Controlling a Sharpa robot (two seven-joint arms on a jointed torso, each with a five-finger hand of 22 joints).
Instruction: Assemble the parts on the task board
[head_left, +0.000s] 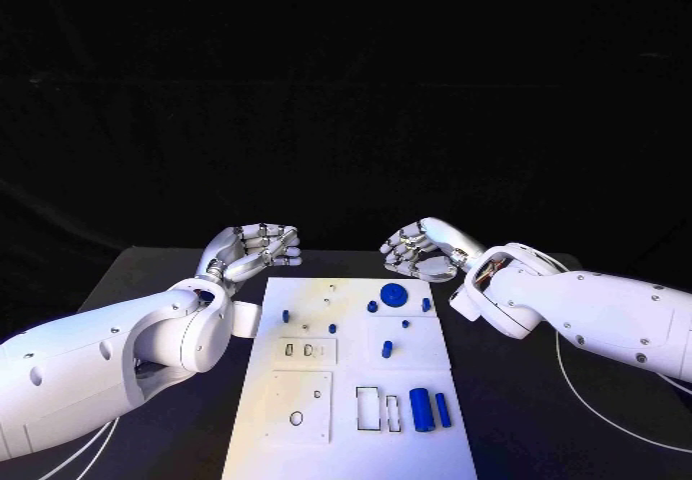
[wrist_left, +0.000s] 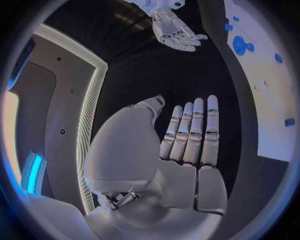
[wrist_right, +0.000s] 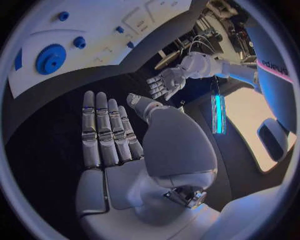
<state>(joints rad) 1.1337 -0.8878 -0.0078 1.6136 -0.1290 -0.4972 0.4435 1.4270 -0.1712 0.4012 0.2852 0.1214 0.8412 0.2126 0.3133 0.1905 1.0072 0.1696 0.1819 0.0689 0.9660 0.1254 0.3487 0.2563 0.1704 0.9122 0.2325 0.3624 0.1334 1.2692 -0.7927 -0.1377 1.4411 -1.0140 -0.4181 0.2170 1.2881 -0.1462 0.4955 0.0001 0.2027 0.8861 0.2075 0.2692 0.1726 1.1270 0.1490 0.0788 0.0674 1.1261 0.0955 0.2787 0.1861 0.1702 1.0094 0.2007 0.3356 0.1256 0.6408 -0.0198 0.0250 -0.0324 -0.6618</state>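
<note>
Both hands up off the table at the far end of the task board (head_left: 353, 400), nothing in either. Left hand (head_left: 254, 249): in its wrist cam the fingers (wrist_left: 197, 130) are straight, side by side, thumb out to one side; empty. Right hand (head_left: 421, 247): same story, fingers (wrist_right: 103, 125) flat and extended, palm bare. I judge both as open, not gripping.

Progress, my read: early. Most parts are loose on the board, near side from the fingertips.
- Blue gear disc (head_left: 394, 293) sits just below the right fingertips, w/ a small blue peg (head_left: 426, 304) beside it. Can't tell whether the disc is seated or just lying there.
- Small blue bits mid-board: one (head_left: 286, 315) on the left-hand side, one (head_left: 385, 348) toward centre. Too small to tell if they're inserted.
- Two blue cylinders (head_left: 421, 408) lie flat, side by side, well away from both hands at the near end.

Recesses: rectangular cut-outs (head_left: 369, 407) just beside the cylinders look unfilled. Square plate w/ slots (head_left: 306, 350) and the plate w/ a round hole (head_left: 299, 407) also look unfilled.

Left to do, as far as I can judge: nearly everything. Cylinders need picking and seating, probably first reach for the right hand.
</note>
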